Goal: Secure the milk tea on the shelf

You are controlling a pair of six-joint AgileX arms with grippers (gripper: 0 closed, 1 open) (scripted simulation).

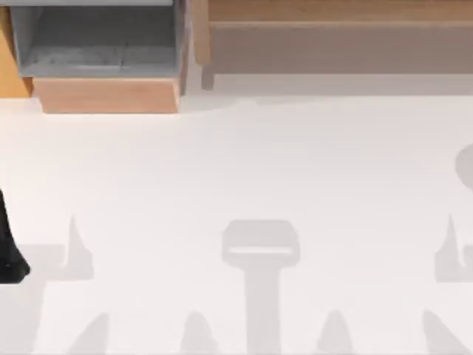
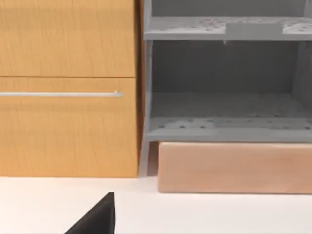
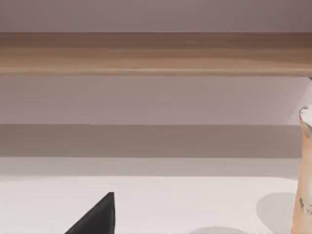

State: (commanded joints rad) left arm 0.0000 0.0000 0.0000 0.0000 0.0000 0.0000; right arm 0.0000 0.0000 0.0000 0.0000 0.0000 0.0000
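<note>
Left arm (image 1: 9,244) is sitting at the left edge of the table (image 1: 244,170) in the top view, low and apparently parked. Its wrist camera is facing the wood-fronted box (image 2: 229,165) with grey compartments and, beside it, an orange cabinet (image 2: 68,87) with a thin handle bar (image 2: 61,93). A dark finger tip (image 2: 97,217) is showing at the frame edge; how wide the left gripper stands, I cannot tell.

Right wrist camera is looking across bare table toward the shelf (image 3: 146,51), which is running along the far side, plank on top, grey-brown panel below. A dark finger tip (image 3: 97,217) is showing here too; the opening of the right gripper cannot be told, and nothing is seen in its grasp.

The milk tea (image 3: 304,165) is standing upright on the table, cut off by the frame, near the shelf but apart from it, casting a round shadow beside itself. In the top view a round shadow at the right edge suggests the same spot.

Judgement: task not yet started. The cup is standing on the right, so the right arm is likely placed to take it; the plank is lying open and unobstructed for placing.
</note>
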